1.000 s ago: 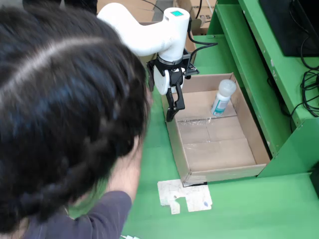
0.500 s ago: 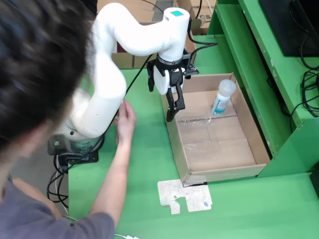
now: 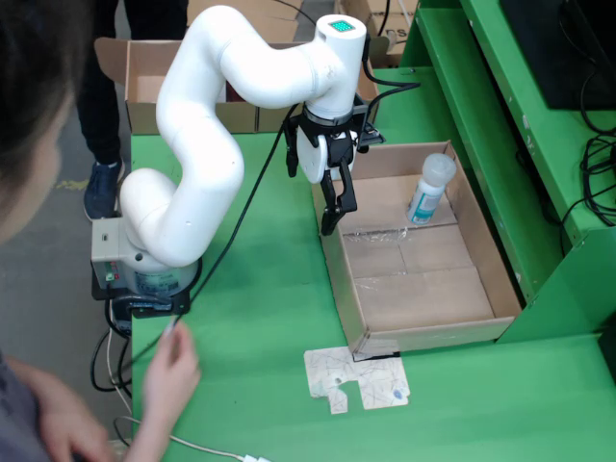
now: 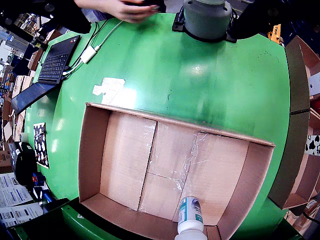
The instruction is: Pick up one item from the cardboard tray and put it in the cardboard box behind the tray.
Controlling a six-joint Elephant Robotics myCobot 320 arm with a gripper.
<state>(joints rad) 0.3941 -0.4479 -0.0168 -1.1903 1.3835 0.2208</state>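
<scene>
Lying in the cardboard tray (image 3: pixel 486 269), a white-capped bottle (image 3: pixel 429 189) rests near its far wall; nothing else inside. Gripper (image 3: pixel 332 223) hangs over the tray's left rim, empty, fingers spread wide apart. Cardboard box (image 3: pixel 144 87) behind; contents hidden.

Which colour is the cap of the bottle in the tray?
White; the bottle shows it best in the still view.

White arm (image 3: pixel 207 144), black gripper (image 3: pixel 332 217); brown tray (image 3: pixel 423 289); white-capped, teal-labelled bottle (image 3: pixel 429 189); green table (image 3: pixel 269 318).
</scene>
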